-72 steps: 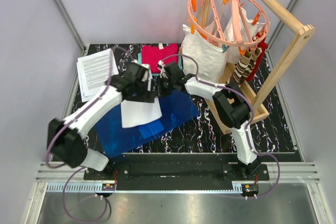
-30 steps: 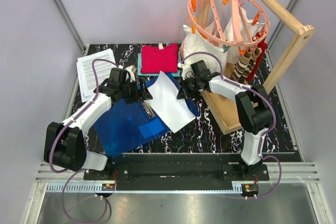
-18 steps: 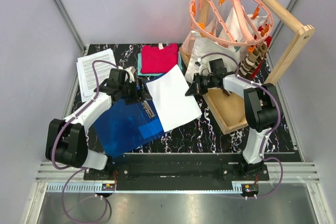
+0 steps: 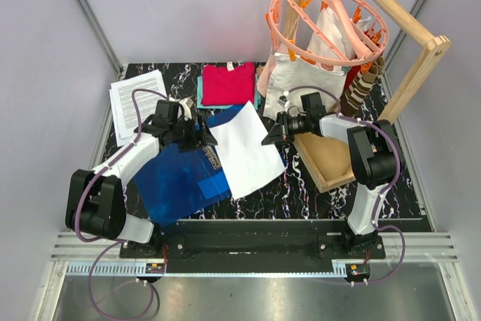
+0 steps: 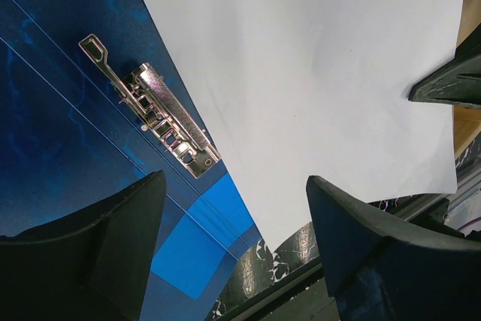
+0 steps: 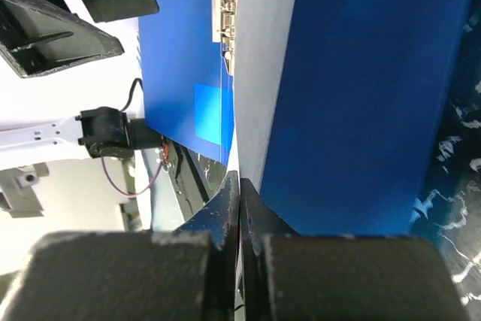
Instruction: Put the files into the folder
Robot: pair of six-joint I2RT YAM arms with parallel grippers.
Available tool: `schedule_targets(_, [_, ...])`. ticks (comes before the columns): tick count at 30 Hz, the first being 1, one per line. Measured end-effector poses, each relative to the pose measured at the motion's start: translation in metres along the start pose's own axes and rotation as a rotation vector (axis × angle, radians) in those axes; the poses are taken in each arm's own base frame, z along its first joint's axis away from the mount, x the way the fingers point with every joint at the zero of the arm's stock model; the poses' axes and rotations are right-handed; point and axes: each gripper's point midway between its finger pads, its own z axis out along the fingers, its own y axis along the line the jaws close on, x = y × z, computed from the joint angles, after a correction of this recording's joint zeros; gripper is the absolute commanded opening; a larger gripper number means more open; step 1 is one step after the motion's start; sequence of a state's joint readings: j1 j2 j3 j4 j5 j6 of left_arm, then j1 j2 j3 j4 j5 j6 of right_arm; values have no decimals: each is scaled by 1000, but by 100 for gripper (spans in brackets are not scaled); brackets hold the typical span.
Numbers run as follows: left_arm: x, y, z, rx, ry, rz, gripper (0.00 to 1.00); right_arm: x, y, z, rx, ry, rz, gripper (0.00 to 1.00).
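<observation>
My left hand (image 4: 197, 134) hangs open over the blue folder (image 4: 176, 178). Its two fingers are spread wide and hold nothing. Below them I see the folder's metal clip (image 5: 161, 114), which lies bare on the blue plastic just beside the edge of a white sheet (image 4: 244, 148).

The folder lies open and flat on the bench (image 4: 316, 193), towards the left of the middle. The white sheet is held blank side up above its right half, with the near corner reaching past the folder's edge over the bench.

My right hand (image 4: 267, 140) is at the right edge of that sheet, its fingers pressed tight together. In my right wrist's view the white edge runs straight down into the closed fingertips, so I take it that the hand pinches the sheet there. I cannot tell whether the blue cover beside the sheet is caught in the grip as well.

A stack of printed pages (image 4: 137, 99) lies at the far left corner of the bench, close to the folder. Folded red clothes (image 4: 228, 83) lie at the far edge, just beyond the sheet.
</observation>
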State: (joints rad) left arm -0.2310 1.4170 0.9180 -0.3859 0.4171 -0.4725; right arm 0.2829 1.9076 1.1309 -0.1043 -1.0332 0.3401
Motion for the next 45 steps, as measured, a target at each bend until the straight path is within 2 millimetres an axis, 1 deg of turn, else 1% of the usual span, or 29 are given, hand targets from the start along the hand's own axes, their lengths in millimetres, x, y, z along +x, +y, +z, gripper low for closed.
schedule_targets(4, [1, 2, 0, -1, 3, -5, 78, 5, -5, -4, -24, -15, 58, 0])
schedule_targets(12, [2, 2, 1, 7, 5, -7, 78, 0, 0, -3, -92, -36, 88, 0])
schedule_targets(17, [1, 0, 1, 17, 3, -5, 79, 7, -7, 1, -110, -44, 147, 0])
schedule_targets(20, [2, 0, 1, 19, 5, -5, 79, 11, -11, -4, -122, -52, 191, 0])
schedule_targets(22, [2, 0, 1, 20, 5, -5, 79, 9, -13, -8, -127, -66, 210, 0])
schedule_targets(28, [7, 4, 2, 16, 14, -12, 79, 2, -8, -13, -159, -83, 224, 0])
schedule_targets(37, [8, 6, 2, 15, 17, -17, 79, -5, 3, -16, -210, -100, 236, 0])
schedule_targets(41, [8, 5, 2, 19, 16, -17, 79, -3, 3, -13, -233, -108, 264, 0])
schedule_targets(45, [6, 4, 3, 28, 10, -13, 79, 0, -2, -5, -271, -111, 323, 0])
